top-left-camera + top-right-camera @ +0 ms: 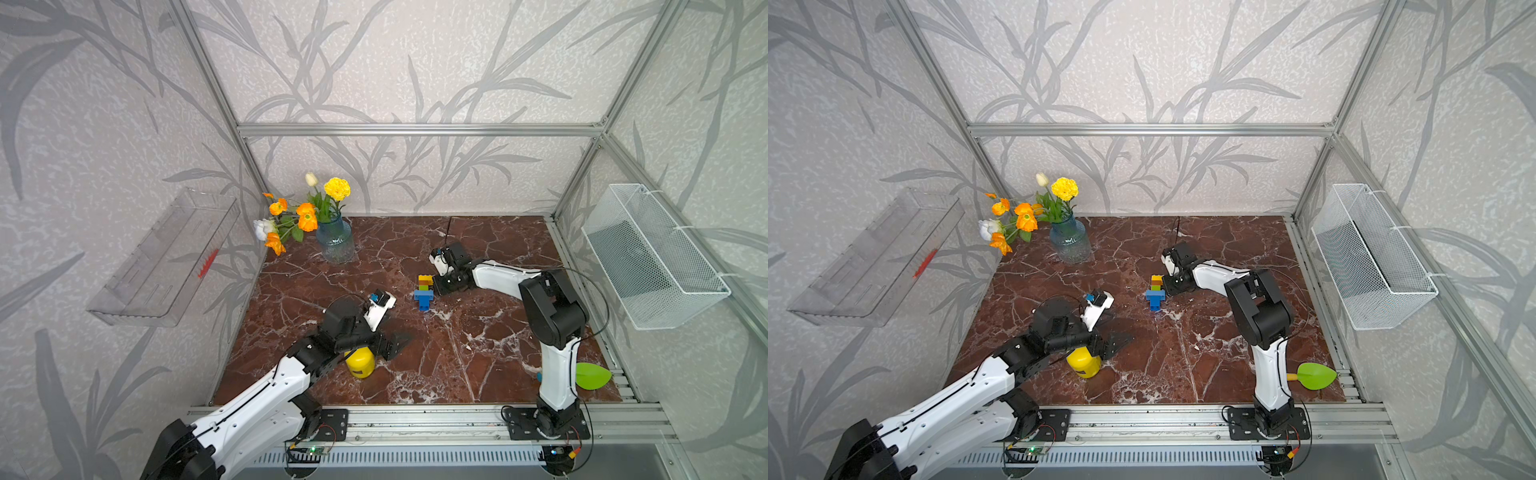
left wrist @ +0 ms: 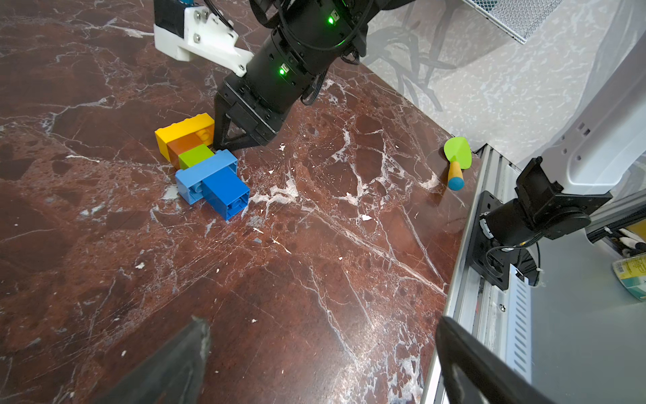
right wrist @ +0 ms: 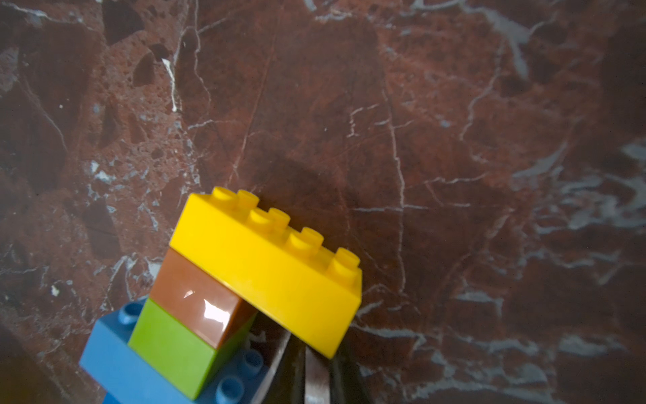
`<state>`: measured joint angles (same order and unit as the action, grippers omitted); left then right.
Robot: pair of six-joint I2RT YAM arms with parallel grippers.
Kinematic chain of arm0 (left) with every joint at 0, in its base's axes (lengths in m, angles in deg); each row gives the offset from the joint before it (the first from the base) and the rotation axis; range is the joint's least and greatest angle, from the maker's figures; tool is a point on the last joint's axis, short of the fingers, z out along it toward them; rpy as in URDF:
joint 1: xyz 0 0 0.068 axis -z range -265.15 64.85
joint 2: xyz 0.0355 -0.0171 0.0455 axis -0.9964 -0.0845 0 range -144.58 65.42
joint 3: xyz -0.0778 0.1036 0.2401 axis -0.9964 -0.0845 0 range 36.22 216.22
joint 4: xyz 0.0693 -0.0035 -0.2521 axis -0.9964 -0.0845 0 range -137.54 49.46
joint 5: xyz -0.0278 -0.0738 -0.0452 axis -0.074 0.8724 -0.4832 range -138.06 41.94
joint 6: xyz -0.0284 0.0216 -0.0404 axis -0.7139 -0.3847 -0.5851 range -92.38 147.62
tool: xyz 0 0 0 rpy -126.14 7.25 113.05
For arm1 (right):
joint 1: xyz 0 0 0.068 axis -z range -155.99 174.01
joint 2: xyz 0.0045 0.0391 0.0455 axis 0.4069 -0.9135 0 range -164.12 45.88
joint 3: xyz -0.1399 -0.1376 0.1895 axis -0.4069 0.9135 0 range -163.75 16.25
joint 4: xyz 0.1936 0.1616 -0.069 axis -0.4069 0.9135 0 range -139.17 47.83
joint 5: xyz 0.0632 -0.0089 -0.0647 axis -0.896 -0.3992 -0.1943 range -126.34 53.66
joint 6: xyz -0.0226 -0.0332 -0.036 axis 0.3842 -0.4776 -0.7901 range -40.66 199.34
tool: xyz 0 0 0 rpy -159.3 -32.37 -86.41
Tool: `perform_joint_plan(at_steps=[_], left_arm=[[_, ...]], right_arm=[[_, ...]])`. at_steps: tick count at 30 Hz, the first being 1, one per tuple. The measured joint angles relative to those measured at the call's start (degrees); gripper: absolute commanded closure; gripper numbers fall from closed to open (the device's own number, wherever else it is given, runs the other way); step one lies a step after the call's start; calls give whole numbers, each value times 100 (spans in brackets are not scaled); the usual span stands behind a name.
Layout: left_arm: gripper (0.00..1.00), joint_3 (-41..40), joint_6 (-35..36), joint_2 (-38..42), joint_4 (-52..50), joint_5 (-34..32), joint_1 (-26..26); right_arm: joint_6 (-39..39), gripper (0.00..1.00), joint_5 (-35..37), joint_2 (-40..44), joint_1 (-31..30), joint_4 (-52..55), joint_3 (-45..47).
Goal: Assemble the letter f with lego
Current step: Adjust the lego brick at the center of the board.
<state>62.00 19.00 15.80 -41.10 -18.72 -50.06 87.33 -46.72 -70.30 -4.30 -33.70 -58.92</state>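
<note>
The lego lies flat on the marble table as one joined letter f (image 1: pixel 424 291) (image 1: pixel 1155 293). Its yellow bar (image 2: pixel 185 134) (image 3: pixel 269 266) is at the far end, followed by a brown brick (image 3: pixel 195 293), a green brick (image 3: pixel 171 342), a light-blue bar (image 2: pixel 206 171) and a dark-blue foot (image 2: pixel 227 192). My right gripper (image 1: pixel 435 286) (image 2: pixel 227 143) (image 3: pixel 304 370) is shut with nothing in it. Its tips rest on the table against the overhanging end of the yellow bar. My left gripper (image 1: pixel 395 347) (image 2: pixel 321 367) hangs open nearer the front left, well apart from the bricks.
A yellow cylinder (image 1: pixel 360 365) stands under my left wrist. A green leaf-shaped tool (image 1: pixel 592 376) (image 2: pixel 457 154) lies by the right arm's base. A vase of flowers (image 1: pixel 334 241) is at the back left. A wire basket (image 1: pixel 652 257) and a clear tray (image 1: pixel 166 257) hang on the side walls.
</note>
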Motion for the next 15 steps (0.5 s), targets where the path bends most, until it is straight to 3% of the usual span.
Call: perform_joint_plan(at_steps=[6, 15], left_arm=[[1, 168, -59, -2, -175, -636, 4], [1, 1108, -61, -59, -651, -2717, 0]], right_arm=[[-33, 76, 57, 603, 107, 166, 240], [-118, 54, 245, 2658, 713, 282, 743]])
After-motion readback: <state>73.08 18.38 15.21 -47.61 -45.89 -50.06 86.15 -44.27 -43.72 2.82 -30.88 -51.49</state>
